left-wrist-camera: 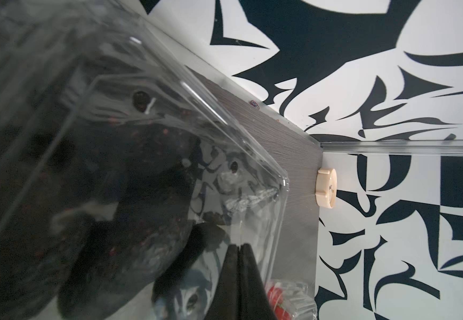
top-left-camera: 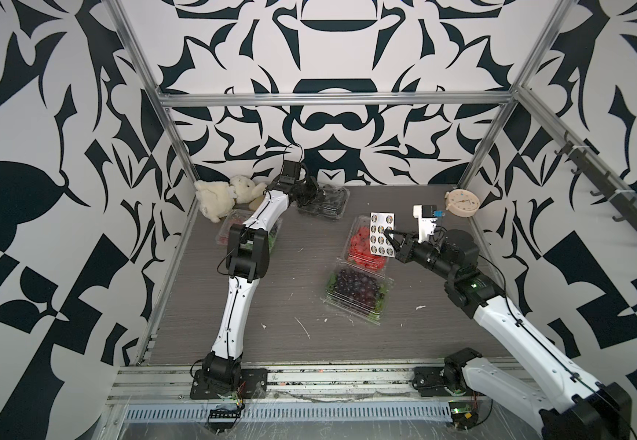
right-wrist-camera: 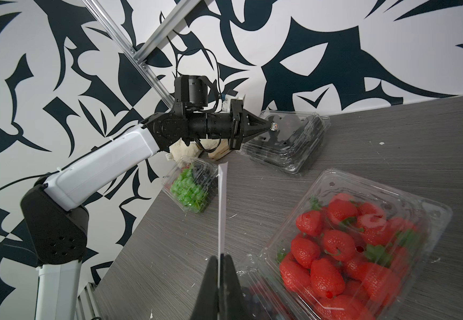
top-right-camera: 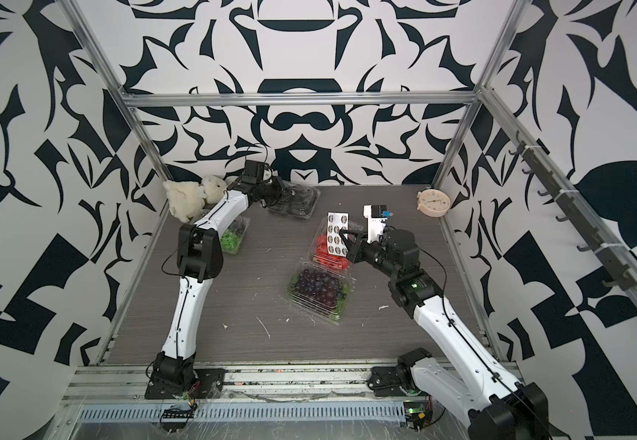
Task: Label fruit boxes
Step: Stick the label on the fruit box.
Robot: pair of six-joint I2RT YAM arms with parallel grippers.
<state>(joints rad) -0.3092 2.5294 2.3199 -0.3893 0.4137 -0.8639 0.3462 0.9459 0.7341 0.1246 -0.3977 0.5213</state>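
The left claw (right-wrist-camera: 270, 127) pinches one sticker (right-wrist-camera: 274, 126) at the black berry box (right-wrist-camera: 294, 149), the right claw (right-wrist-camera: 220, 256) pinches the sheet (right-wrist-camera: 222, 207), and no box has one yet.

Clear glossy plastic on a matt grey bench (top-left-camera: 271, 297)

The strawberry box (right-wrist-camera: 363, 235) and the black berry box (left-wrist-camera: 141, 155) are thin, clear, glossy plastic with ribbed walls; the bench is matt wood-grain, flecked white. The sticker sheet (top-left-camera: 377, 224) and the small sticker (right-wrist-camera: 274, 127) at the tip of the left claw (right-wrist-camera: 270, 127) look like smooth printed paper. That claw and the right claw (right-wrist-camera: 220, 259) are matt black plastic, the plush toy (top-left-camera: 221, 196) fluffy cream cloth, the frame rails (top-left-camera: 332, 98) brushed metal.
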